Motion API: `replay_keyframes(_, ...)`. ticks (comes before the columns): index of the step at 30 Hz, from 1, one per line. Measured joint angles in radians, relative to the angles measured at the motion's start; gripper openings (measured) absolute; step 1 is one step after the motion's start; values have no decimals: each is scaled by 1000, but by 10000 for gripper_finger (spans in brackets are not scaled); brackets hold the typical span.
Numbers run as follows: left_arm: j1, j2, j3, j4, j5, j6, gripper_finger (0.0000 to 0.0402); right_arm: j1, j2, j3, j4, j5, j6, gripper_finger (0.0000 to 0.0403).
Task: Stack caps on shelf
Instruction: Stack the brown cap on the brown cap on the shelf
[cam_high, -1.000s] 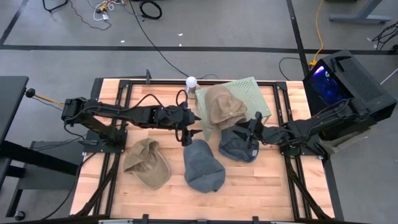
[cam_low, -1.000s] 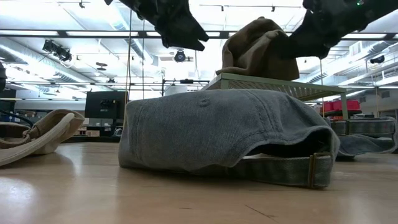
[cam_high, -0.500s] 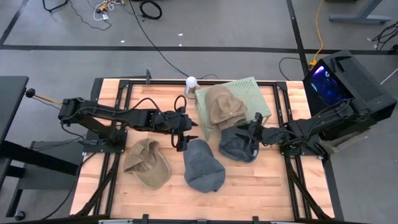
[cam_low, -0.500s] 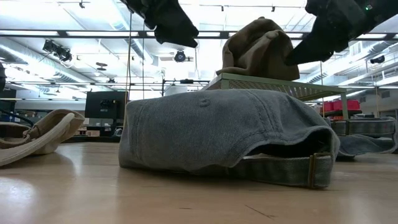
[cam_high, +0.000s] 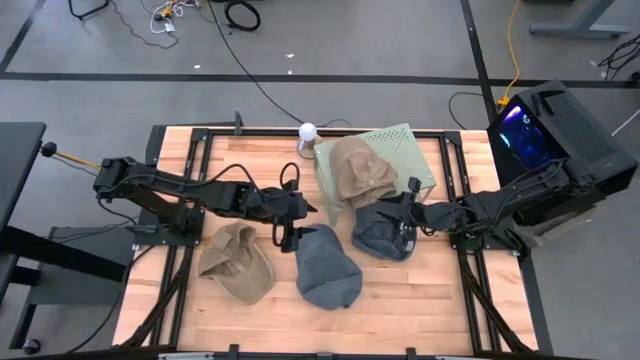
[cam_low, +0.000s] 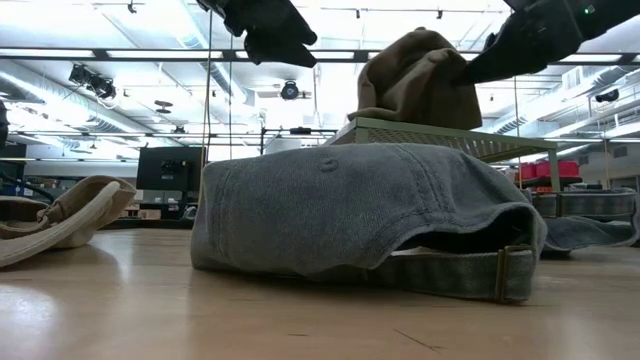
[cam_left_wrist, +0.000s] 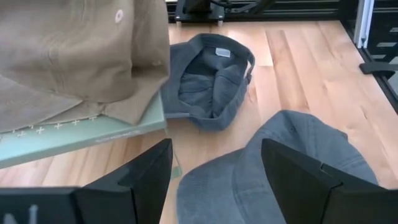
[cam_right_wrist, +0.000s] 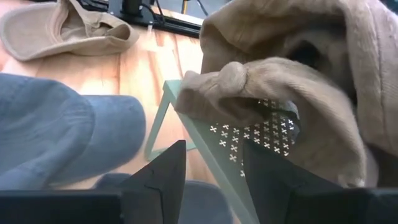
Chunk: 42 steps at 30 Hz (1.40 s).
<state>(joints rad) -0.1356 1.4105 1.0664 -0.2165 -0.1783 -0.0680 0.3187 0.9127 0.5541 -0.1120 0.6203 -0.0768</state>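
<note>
A tan cap (cam_high: 358, 170) lies on the pale green shelf (cam_high: 400, 145) and hangs over its edge (cam_right_wrist: 242, 143). On the table, a blue-grey cap (cam_high: 327, 265) sits crown up on its rim. Another blue-grey cap (cam_high: 385, 232) lies with its opening up beside the shelf. A second tan cap (cam_high: 235, 262) lies at the near left. My left gripper (cam_high: 290, 228) hovers open over the far-left edge of the crown-up blue cap (cam_left_wrist: 267, 168). My right gripper (cam_high: 405, 213) hangs open above the upturned cap and faces the shelf (cam_right_wrist: 214, 177).
A white round object (cam_high: 307, 131) stands at the table's far edge, beside the shelf. A black box with blue light (cam_high: 545, 125) sits off the right side. Black frame rails (cam_high: 195, 190) run along the table's left and right. Bare wood (cam_high: 400, 310) lies along the near edge.
My left gripper has gone toward the table's near edge and a little left, away from the shelf and over the crown-up blue cap. It stays open. My right gripper has rolled about its own pointing line without leaving its place. No cap has moved.
</note>
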Motion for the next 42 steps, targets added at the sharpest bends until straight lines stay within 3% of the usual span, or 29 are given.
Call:
replay_keyframes(5,0,0,0,0,0,-2,252,0,-31,0,12,0,-41,160)
replay_keyframes(9,0,0,0,1,0,-31,252,0,-83,0,1,-29,22,160)
replay_keyframes(14,1,0,0,-6,18,-76,252,0,-145,0,-59,-161,140,160)
replay_keyframes(20,-6,-11,1,-161,160,-154,252,17,-130,0,-46,-328,220,160)
replay_keyframes(25,-44,-40,0,-277,184,-215,252,83,-105,0,21,-240,188,160)
replay_keyframes(30,-142,-59,1,-326,51,-268,249,136,-97,0,106,-106,119,160)
replay_keyframes(36,-286,-65,1,-390,-105,-291,222,195,-31,1,280,-78,33,160)
replay_keyframes(42,-366,-64,1,-399,-136,-337,192,220,88,0,493,-78,-158,160)
